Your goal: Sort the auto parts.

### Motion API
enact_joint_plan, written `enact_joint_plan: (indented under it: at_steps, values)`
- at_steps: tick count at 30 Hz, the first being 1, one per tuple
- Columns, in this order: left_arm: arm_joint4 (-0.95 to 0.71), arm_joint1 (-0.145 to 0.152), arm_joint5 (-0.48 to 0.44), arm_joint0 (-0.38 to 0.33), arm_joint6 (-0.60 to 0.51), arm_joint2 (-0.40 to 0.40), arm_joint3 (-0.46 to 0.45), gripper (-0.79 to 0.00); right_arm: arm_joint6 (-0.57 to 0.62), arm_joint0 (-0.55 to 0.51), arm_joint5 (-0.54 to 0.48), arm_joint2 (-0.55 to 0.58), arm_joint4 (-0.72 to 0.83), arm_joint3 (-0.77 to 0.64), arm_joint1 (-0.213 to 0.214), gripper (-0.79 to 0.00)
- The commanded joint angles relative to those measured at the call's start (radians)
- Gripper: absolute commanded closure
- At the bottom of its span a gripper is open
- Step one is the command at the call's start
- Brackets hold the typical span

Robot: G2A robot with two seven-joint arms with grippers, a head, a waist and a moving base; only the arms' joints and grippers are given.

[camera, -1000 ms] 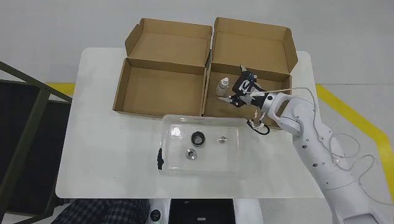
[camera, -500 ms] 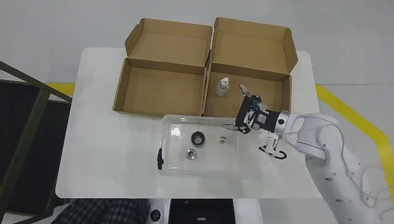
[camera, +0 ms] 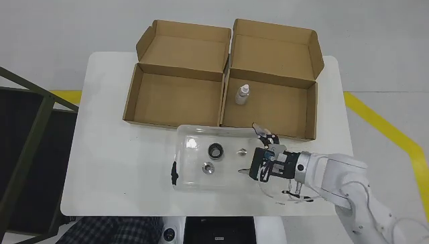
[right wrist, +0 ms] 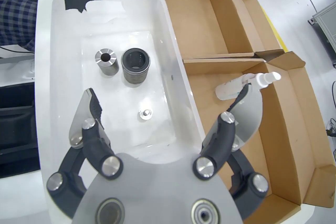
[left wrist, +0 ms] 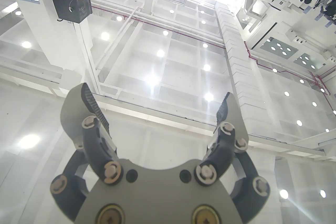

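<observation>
Right claw: you have it spread wide with nothing held. It hangs above the right end of the clear bin.
Left claw: it is also spread, with nothing held, and points up at the ceiling.
Clear bin: it sits on the worktop, just in front of the two cardboard boxes. There is a scrap of black tape on its left end.
Parts in the bin: a silver slotted cylinder and a dark ring-shaped sleeve stand side by side. A small flat silver piece lies apart from them, nearer your right claw.
Right box: it holds a small white bottle standing upright.
Left box: its flap is open, and it touches the right box.
</observation>
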Motion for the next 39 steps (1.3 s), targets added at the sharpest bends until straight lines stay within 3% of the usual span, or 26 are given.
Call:
enact_joint_plan:
  at_steps: [1, 20, 27, 29, 31, 39]
  values:
    - [0.000, 0.000, 0.000, 0.000, 0.000, 0.000, 0.000, -0.785, -0.003, -0.010, -0.004, -0.012, -0.029, 0.001, 0.002, -0.785]
    - [0.000, 0.000, 0.000, 0.000, 0.000, 0.000, 0.000, -0.785, 0.065, 0.051, 0.025, -0.129, -0.127, 0.096, -0.001, -0.785]
    - [0.000, 0.000, 0.000, 0.000, 0.000, 0.000, 0.000, -0.785, 0.118, 0.076, 0.040, -0.157, -0.138, 0.119, -0.004, -0.588]
    - [0.000, 0.000, 0.000, 0.000, 0.000, 0.000, 0.000, -0.785, 0.134, 0.082, 0.041, -0.166, -0.147, 0.122, -0.004, -0.465]
    - [0.000, 0.000, 0.000, 0.000, 0.000, 0.000, 0.000, -0.785, 0.148, 0.087, 0.045, -0.174, -0.152, 0.127, -0.005, -0.391]
    - [0.000, 0.000, 0.000, 0.000, 0.000, 0.000, 0.000, -0.785, 0.199, 0.107, 0.058, -0.203, -0.173, 0.143, -0.007, -0.400]
